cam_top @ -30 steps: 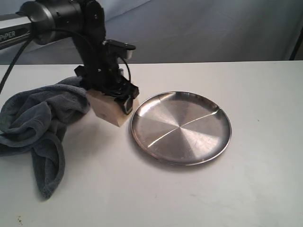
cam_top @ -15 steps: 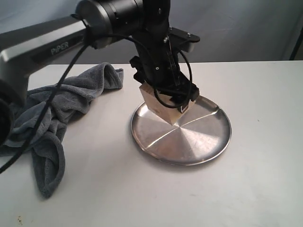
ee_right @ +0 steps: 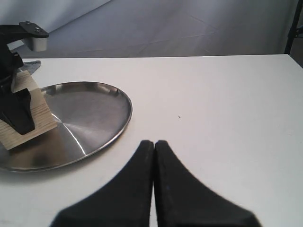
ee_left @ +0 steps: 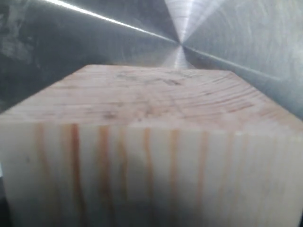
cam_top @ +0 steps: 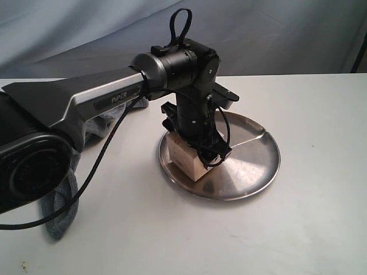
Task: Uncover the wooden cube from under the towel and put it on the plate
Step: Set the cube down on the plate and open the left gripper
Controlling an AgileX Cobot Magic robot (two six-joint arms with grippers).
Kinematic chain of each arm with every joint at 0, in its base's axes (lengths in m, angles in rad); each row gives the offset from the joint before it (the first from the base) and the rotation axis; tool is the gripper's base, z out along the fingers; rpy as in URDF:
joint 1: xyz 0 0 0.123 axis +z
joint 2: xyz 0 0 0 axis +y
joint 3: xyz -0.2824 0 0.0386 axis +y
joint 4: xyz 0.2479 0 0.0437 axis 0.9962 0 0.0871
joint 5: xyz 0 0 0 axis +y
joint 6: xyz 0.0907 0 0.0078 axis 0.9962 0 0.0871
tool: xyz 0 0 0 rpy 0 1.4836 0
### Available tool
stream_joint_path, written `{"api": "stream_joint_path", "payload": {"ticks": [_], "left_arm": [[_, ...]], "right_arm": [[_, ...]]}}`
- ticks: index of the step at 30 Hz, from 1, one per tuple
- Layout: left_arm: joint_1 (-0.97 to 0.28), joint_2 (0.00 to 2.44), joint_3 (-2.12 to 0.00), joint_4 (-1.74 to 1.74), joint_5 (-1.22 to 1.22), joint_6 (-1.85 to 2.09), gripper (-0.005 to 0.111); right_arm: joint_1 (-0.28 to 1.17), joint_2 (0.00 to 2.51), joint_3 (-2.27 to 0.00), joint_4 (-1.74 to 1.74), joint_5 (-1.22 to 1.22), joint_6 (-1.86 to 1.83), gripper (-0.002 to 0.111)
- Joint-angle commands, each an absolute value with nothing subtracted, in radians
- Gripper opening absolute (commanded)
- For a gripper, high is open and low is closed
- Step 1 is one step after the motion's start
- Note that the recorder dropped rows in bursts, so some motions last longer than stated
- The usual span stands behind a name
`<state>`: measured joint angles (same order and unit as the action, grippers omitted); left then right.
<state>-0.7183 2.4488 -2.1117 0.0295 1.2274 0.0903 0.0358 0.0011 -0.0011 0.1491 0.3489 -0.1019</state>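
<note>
The wooden cube (cam_top: 184,156) rests on the left part of the steel plate (cam_top: 252,154), one corner near the rim. My left gripper (cam_top: 207,150) comes down on the cube from above and is shut on it; one black finger (ee_right: 19,113) lies against its side. In the left wrist view the cube (ee_left: 151,142) fills the picture, with the plate (ee_left: 236,38) behind it and no fingers visible. The towel (cam_top: 60,223) lies bunched at the left, mostly hidden by the arm. My right gripper (ee_right: 154,143) is shut and empty, over bare table beside the plate (ee_right: 90,113).
The white table (cam_top: 298,229) stretches around the plate. A grey-blue backdrop (cam_top: 275,34) hangs behind the table's far edge. The left arm's long body (cam_top: 86,103) crosses the left side above the towel.
My left gripper has carried the cube from beside the towel, rightward over the plate's rim, then lowered it onto the plate. The towel has stayed where it was.
</note>
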Motion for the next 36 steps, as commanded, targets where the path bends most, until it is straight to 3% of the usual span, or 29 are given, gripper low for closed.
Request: {"api": "stream_joint_path", "payload": {"ticks": [1, 6, 10, 20, 24, 36], "left_arm": [[-0.721, 2.450, -2.125, 0.061, 1.221, 0.087, 0.000], [-0.721, 2.452, -2.125, 0.063, 1.221, 0.087, 0.002], [-0.721, 2.452, -2.125, 0.063, 1.221, 0.087, 0.013], [-0.721, 2.448, -2.125, 0.063, 1.221, 0.087, 0.064], [-0.721, 2.443, -2.125, 0.060, 1.221, 0.087, 0.078], [-0.721, 2.377, -2.125, 0.033, 1.221, 0.136, 0.088]], "right_arm": [[0.040, 0.000, 0.000, 0.150, 0.350, -0.099, 0.000], [0.040, 0.000, 0.000, 0.150, 0.350, -0.099, 0.000], [0.040, 0.000, 0.000, 0.150, 0.350, -0.099, 0.000], [0.040, 0.000, 0.000, 0.150, 0.350, -0.099, 0.000], [0.040, 0.000, 0.000, 0.150, 0.350, -0.099, 0.000], [0.040, 0.000, 0.000, 0.150, 0.350, -0.099, 0.000]]}}
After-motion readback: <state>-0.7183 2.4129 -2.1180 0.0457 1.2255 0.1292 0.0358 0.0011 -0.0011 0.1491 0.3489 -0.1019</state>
